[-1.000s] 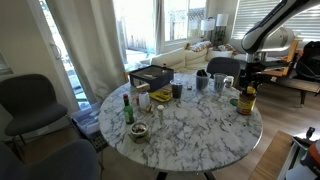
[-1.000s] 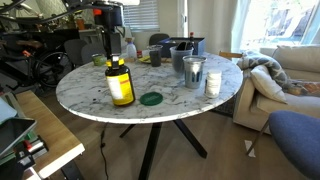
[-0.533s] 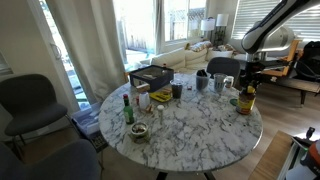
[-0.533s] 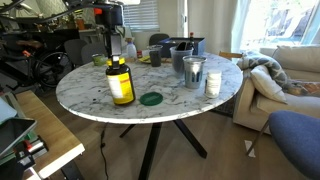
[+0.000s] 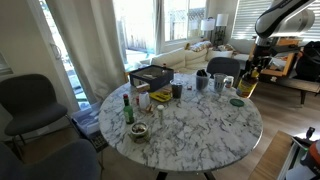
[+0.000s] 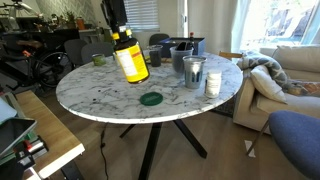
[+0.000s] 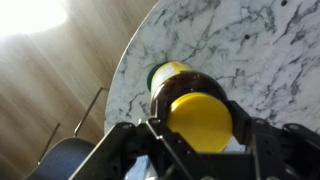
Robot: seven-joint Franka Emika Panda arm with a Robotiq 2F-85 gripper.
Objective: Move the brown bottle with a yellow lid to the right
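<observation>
My gripper (image 7: 198, 122) is shut on the yellow lid of the brown bottle (image 7: 180, 88) and holds it tilted in the air above the round marble table (image 6: 100, 85). In both exterior views the bottle (image 6: 130, 58) (image 5: 247, 84) hangs clear of the tabletop near the table's edge, with the gripper (image 6: 117, 28) (image 5: 255, 66) on its top. A dark green coaster (image 6: 151, 98) lies on the table below it; the coaster (image 5: 237, 101) also shows under the bottle in an exterior view.
A slim green bottle (image 5: 127, 110), mugs (image 6: 192, 71) (image 5: 177, 90), a white bottle (image 6: 212, 83), a small bowl (image 5: 138, 131) and a dark box (image 5: 150, 76) stand on the table. Chairs (image 5: 30, 100) and a sofa (image 6: 285, 70) surround it.
The gripper has lifted the brown bottle off the table; it stood upright by the coaster before and now hangs tilted in the air.
</observation>
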